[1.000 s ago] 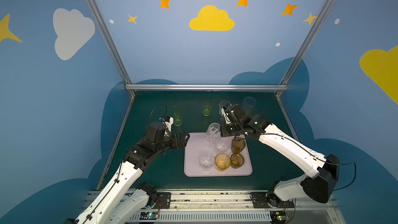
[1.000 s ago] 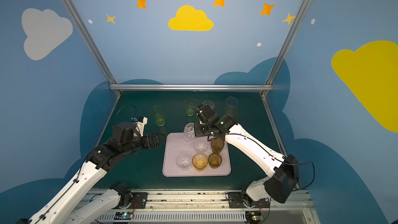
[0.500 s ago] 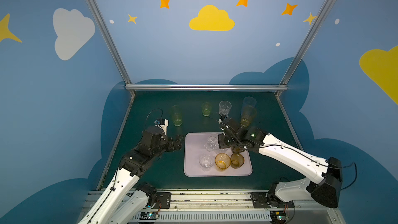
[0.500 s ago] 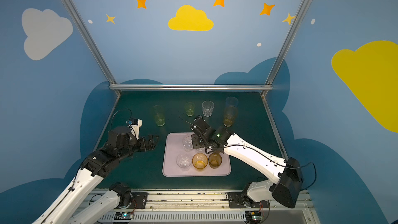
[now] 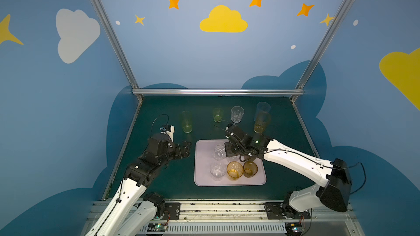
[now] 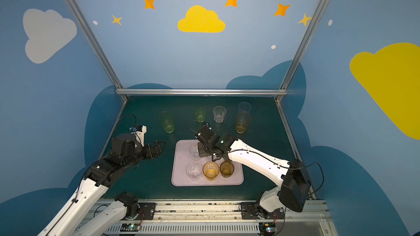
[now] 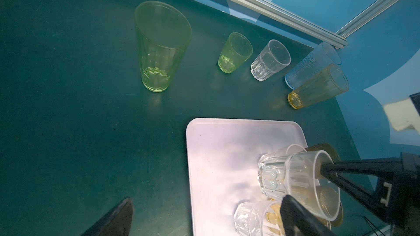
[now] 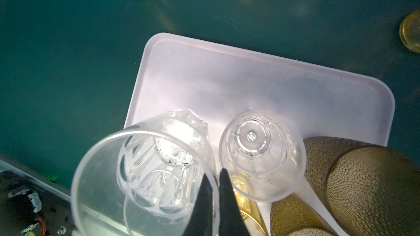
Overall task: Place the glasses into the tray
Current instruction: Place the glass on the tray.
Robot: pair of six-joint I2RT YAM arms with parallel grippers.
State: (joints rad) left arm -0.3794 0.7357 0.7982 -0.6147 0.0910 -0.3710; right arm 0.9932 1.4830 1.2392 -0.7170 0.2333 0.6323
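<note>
Right gripper [image 8: 214, 174] pinches 1 clear glass [image 8: 145, 166] by its rim; it should descend level onto the tray [image 8: 204, 69] beneath, avoiding the tumbler [image 8: 261, 155] alongside.

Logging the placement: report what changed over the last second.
The right gripper, still shut on a clear faceted glass's rim, lowered it from above the tray's far edge down towards the tray, beside another clear glass. The open left gripper drew back slightly from the tray. The tall green tumbler, short green tumbler, clear tumbler, pale blue tumbler and amber tumbler behind the tray stayed put.
</note>
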